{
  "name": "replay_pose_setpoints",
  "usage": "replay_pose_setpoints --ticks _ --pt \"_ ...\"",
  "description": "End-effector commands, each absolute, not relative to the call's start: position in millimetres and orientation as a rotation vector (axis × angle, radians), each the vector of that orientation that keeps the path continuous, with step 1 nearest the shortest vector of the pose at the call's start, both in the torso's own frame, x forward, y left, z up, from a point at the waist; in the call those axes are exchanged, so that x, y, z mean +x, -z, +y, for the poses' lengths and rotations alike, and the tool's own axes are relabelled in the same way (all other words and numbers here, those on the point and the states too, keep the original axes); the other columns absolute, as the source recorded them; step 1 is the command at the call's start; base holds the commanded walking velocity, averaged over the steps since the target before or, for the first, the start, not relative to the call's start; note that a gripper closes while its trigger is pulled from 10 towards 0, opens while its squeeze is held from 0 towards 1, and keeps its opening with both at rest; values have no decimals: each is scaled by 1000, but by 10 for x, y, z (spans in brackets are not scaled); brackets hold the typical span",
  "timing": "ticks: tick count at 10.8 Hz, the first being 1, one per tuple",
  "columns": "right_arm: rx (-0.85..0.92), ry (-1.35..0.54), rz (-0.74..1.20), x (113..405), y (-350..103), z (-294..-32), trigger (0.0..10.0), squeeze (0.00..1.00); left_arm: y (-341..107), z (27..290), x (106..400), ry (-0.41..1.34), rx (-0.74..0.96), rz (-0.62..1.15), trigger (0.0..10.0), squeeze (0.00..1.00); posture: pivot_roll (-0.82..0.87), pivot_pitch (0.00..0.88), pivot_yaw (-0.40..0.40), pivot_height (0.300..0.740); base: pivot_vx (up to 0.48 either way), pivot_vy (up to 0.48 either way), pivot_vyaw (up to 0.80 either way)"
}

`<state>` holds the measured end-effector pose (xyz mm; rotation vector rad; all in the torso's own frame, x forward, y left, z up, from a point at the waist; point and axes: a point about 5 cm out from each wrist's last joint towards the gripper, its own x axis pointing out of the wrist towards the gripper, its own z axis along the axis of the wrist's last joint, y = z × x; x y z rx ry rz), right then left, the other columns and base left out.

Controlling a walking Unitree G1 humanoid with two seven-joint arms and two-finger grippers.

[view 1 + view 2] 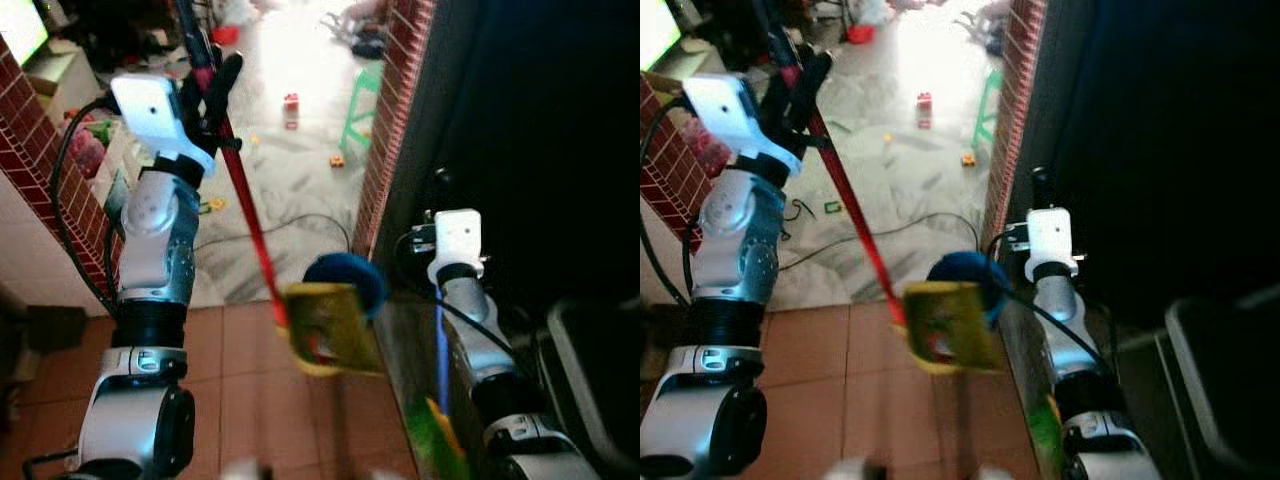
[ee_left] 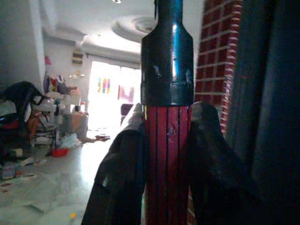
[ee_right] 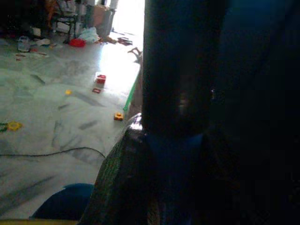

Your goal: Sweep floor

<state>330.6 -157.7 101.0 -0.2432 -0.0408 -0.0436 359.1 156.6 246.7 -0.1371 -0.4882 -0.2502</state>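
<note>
Left gripper point(image 1: 215, 85): raised at far left, fingers clamped around the red dustpan handle point(image 1: 250, 215), just under its black cap point(image 2: 167, 65).
Dustpan handle: slants from the left gripper down and right to the yellow dustpan, blurred, over the terracotta tiles point(image 1: 240, 400).
Blue round object point(image 1: 350, 275): just behind the dustpan; what it is cannot be told.
Far floor: pale marble point(image 1: 290, 200), scattered small toys point(image 1: 291, 108), a green stool point(image 1: 362, 100), a black cable point(image 1: 300, 222).
Brick pillar point(image 1: 395, 110): right of centre.
Right gripper point(image 3: 159, 178): near right, low, closed on a dark blue pole point(image 3: 180, 70).
</note>
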Motion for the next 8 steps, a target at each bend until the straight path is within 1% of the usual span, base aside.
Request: replay_pose_setpoints --ticks 1,3,5,8 --pt "-239 19 -71 3330 -1074 -1496 10000 0 -2690 1665 3567 216 -108 -589 10000 0 -31 0 -8 740 469 0 0" --pt "-242 18 -71 3332 -1075 -1503 10000 0 -2723 1691 3569 192 -67 -606 10000 0 -36 0 -5 740 461 0 0" --pt "-245 15 -70 3330 -1070 -1492 10000 0 -2726 1722 3579 169 -61 -608 10000 0 -36 0 -6 740 461 0 0" --pt "-246 12 -69 3333 -1067 -1483 10000 0 -2729 1684 3591 161 -33 -618 10000 0 -37 0 -5 740 461 0 0"
